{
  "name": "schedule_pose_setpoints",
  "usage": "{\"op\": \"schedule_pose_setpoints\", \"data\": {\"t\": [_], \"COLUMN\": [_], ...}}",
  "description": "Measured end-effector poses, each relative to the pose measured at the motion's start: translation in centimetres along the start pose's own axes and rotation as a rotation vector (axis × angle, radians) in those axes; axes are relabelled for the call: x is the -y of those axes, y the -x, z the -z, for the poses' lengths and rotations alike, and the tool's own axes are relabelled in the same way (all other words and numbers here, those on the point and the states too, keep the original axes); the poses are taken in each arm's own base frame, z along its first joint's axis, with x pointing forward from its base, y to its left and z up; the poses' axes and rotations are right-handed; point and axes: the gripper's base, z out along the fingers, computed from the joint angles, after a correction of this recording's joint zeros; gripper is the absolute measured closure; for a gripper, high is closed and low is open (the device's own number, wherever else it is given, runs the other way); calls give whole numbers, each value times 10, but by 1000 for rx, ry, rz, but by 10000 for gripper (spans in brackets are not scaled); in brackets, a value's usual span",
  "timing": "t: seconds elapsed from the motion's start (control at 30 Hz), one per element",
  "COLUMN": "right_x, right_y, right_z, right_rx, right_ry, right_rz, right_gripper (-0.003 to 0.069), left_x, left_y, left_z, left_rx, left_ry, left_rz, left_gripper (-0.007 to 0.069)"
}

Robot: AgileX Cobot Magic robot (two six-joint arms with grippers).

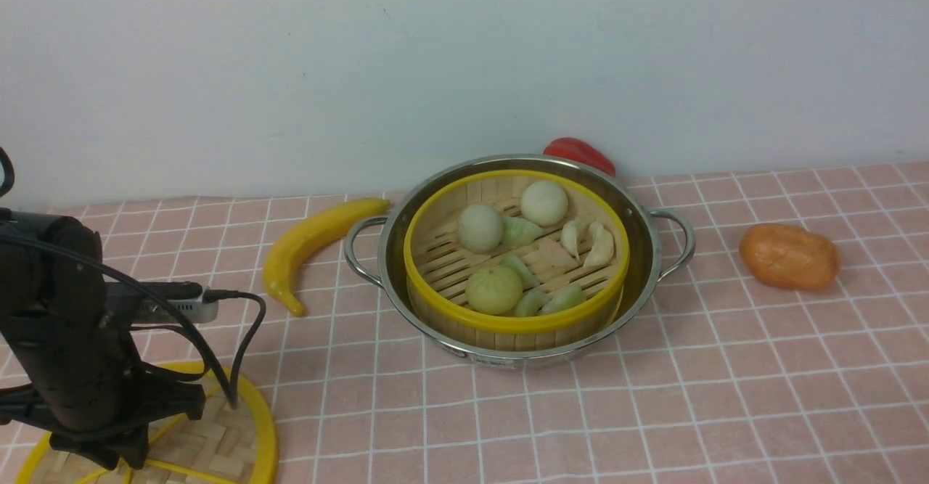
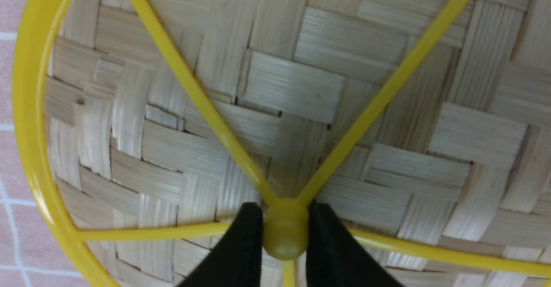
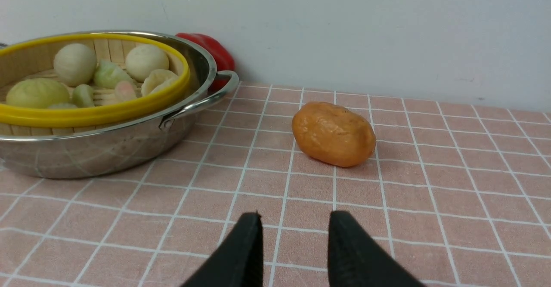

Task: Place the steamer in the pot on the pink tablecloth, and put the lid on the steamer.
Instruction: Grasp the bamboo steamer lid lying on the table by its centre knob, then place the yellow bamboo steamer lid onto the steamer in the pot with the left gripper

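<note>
With the steamer (image 1: 508, 322) in the pot (image 1: 642, 259), the left hand (image 2: 285, 209) pinches the hub (image 2: 285, 235) of the lid (image 2: 275, 84), lying at near left; being small and round, it could slip free on lifting.

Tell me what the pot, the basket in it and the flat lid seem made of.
The pot: polished steel by the look, mirror-bright, reflecting the grid of the tablecloth. The steamer: matt pale bamboo or wood slats; glossy yellow rims, likely plastic. The lid: woven bamboo-like strips with visible grain; smooth yellow rim, spokes and hub, probably plastic.
</note>
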Motion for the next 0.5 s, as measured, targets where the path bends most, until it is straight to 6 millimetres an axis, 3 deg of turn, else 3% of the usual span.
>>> {"op": "schedule_pose_setpoints", "data": {"t": [0.13,0.23,0.37,0.5], "right_x": [0,0,0,0], "right_y": [0,0,0,0], "right_z": [0,0,0,0], "right_rx": [0,0,0,0], "right_ry": [0,0,0,0], "right_rz": [0,0,0,0], "right_gripper": [419,419,419,419], "left_x": [0,-3,-9,-12], "left_y": [0,-2,-6,-13], "left_z": [1,17,60,117], "left_rx": [-1,0,86,253], "left_ry": [0,7,8,-43], "left_rz": [0,3,-15,-60], "left_gripper": [505,505,505,505]}}
